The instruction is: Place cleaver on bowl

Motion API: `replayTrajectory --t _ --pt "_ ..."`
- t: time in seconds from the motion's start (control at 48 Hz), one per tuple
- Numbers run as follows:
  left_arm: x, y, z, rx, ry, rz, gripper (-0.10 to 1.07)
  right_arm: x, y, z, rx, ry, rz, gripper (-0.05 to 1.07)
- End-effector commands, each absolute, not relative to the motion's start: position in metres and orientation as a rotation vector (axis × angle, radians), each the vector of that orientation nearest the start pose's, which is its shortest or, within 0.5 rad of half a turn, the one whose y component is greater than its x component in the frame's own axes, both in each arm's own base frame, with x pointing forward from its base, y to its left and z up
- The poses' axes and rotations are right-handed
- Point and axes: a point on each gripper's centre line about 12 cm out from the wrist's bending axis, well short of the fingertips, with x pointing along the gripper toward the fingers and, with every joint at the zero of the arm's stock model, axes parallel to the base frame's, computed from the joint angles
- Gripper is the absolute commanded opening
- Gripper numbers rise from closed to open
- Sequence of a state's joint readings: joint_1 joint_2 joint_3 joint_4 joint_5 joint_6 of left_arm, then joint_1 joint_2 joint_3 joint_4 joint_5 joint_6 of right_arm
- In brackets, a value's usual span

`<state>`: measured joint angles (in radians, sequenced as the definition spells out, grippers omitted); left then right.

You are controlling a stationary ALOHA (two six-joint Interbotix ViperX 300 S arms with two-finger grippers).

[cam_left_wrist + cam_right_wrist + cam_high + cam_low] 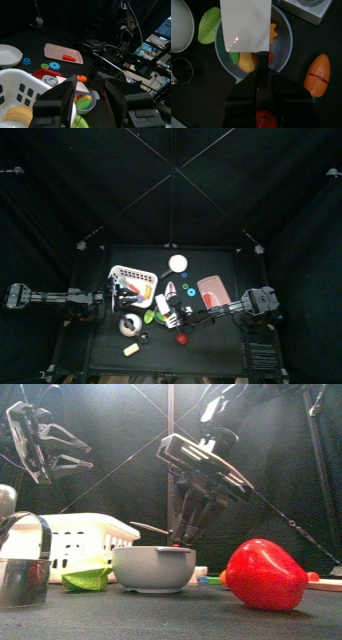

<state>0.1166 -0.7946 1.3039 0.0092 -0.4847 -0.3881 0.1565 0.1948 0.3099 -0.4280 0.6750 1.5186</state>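
In the right wrist view the cleaver (246,24) hangs flat over the bowl (286,46), its white blade covering much of the green, orange and yellow inside. My right gripper (258,88) is shut on the cleaver's dark handle. Seen from the front, the right gripper (185,536) hangs just above the grey bowl (154,570). From above, the cleaver (162,306) shows as a white strip at the table's middle. My left gripper (47,446) is raised at the left, open and empty; its wrist view looks down on the bowl (85,102).
A white basket (74,539) and a metal cup (19,576) stand left of the bowl, a red pepper (265,574) right of it. A carrot (318,75), a green leaf (210,25) and a white dish (178,25) lie around it. A pink tray (214,286) sits further back.
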Motion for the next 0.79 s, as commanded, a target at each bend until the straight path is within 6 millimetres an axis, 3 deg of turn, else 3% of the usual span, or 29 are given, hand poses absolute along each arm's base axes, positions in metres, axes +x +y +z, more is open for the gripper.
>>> replayTrajectory --t 0.0,0.771 --pt "0.2085 0.0241 0.2351 -0.377 -0.011 0.114 0.79 0.4333 0.0351 0.179 0.843 0.856 -0.693 0.48" --pt "0.2085 0.0241 0.2349 -0.376 -0.009 0.113 0.79 0.4331 0.0369 0.1786 0.86 0.864 -0.697 0.74"
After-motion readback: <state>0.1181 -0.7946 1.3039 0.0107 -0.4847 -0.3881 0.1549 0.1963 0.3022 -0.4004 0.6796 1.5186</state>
